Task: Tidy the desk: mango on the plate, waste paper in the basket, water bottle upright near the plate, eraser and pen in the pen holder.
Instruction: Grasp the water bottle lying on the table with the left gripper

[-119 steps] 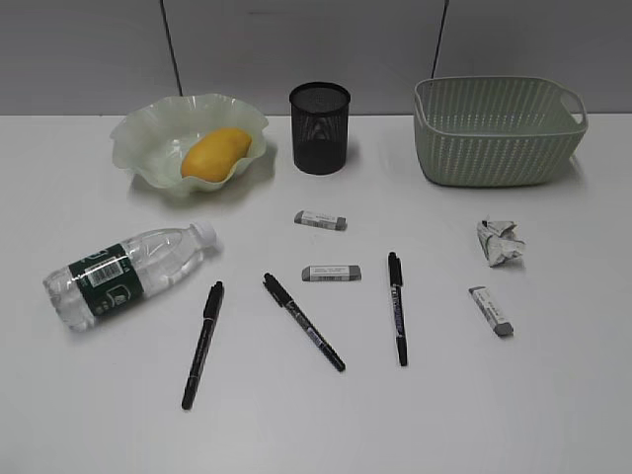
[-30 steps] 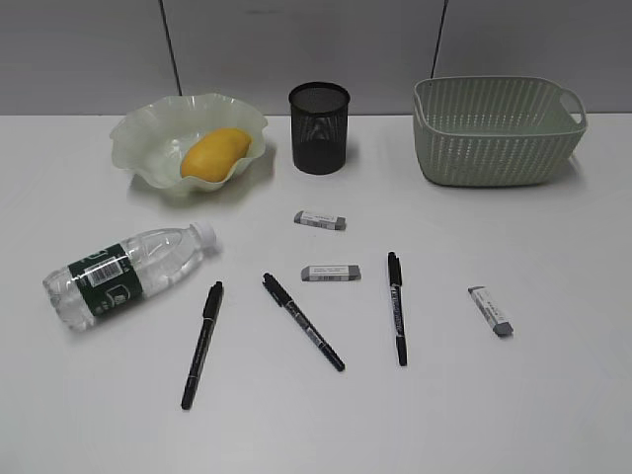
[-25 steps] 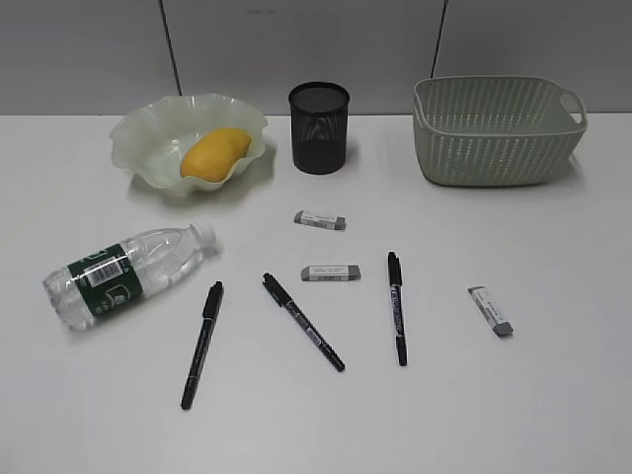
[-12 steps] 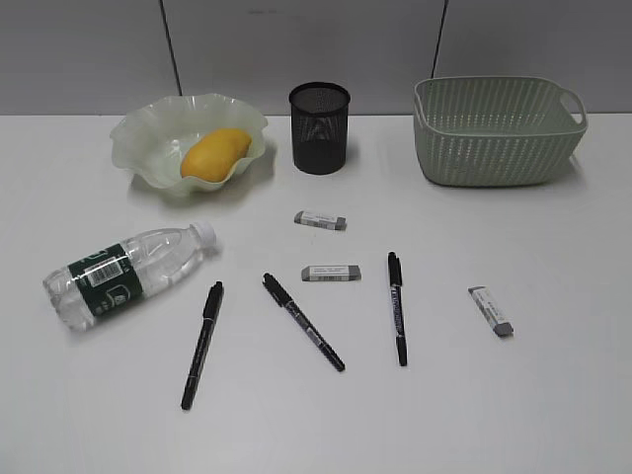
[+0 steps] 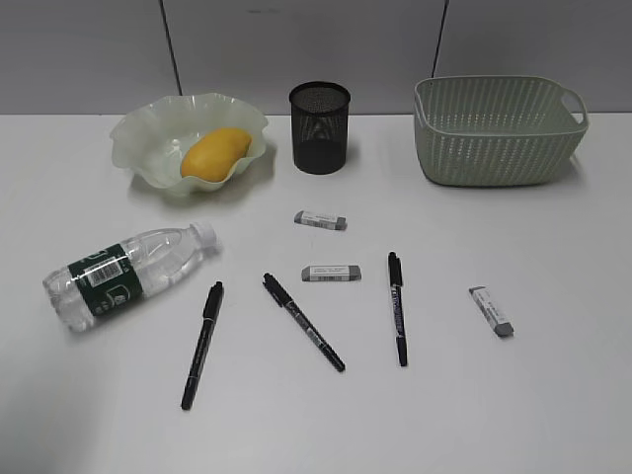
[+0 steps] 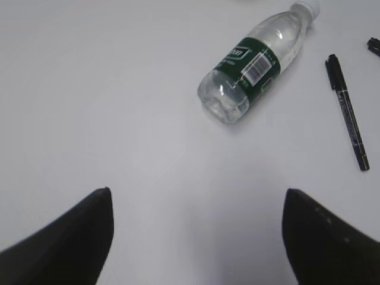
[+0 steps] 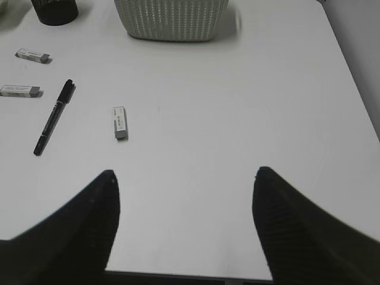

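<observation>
The mango (image 5: 215, 153) lies in the plate (image 5: 148, 138) at the back left. The water bottle (image 5: 128, 275) lies on its side at the left; it also shows in the left wrist view (image 6: 255, 62). Three black pens (image 5: 202, 343) (image 5: 303, 322) (image 5: 397, 307) and three grey-white erasers (image 5: 321, 219) (image 5: 331, 273) (image 5: 491, 311) lie on the table. The pen holder (image 5: 320, 127) and the basket (image 5: 499, 130) stand at the back. The waste paper is out of view. My left gripper (image 6: 196, 199) and right gripper (image 7: 185, 178) are open, empty, and outside the exterior view.
The right wrist view shows the table's near edge (image 7: 178, 274) and right edge (image 7: 350, 65), the basket (image 7: 172, 18), one pen (image 7: 53, 116) and three erasers (image 7: 119, 122). The left wrist view shows a pen (image 6: 347, 113) right of the bottle.
The crumpled waste paper that lay right of the pens 4.8 s ago is gone from the table. Nothing on the table has moved in the last second.
</observation>
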You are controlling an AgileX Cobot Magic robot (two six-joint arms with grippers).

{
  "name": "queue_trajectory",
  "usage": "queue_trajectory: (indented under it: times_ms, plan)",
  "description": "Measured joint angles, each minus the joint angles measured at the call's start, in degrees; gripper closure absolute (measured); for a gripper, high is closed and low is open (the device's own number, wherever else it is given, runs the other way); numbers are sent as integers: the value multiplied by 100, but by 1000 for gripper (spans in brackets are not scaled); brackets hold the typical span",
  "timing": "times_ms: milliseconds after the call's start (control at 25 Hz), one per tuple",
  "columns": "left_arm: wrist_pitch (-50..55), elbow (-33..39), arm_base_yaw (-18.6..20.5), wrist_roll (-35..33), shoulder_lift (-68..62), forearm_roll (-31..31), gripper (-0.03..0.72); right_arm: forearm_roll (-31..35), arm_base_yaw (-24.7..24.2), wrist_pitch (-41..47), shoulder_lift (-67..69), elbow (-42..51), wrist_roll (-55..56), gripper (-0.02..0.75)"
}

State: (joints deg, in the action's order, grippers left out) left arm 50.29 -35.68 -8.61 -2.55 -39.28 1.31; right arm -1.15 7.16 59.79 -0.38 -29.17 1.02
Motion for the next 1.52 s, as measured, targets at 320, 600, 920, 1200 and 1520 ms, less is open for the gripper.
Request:
queue_trajectory:
  times_ms: [320, 600, 920, 1200, 1520]
  plan:
    - [-753, -1507, -694, -1482, -3500, 7, -1, -8, 0, -7, 0, 0, 0, 220]
    - [-1058, -2449, -1166, -1853, -5295, 168, -1, -10, 0, -7, 0, 0, 0, 234]
    - [-1320, -2896, -1166, -2230, -6460, 158, 7, -10, 0, -7, 0, 0, 0, 239]
    - [-1576, -2942, -1166, -2724, -6958, -29, 34, -14, 0, -7, 0, 0, 0, 239]
    - [-1681, -2944, -1166, -2762, -7264, -35, 169, -14, 0, -7, 0, 0, 0, 239]
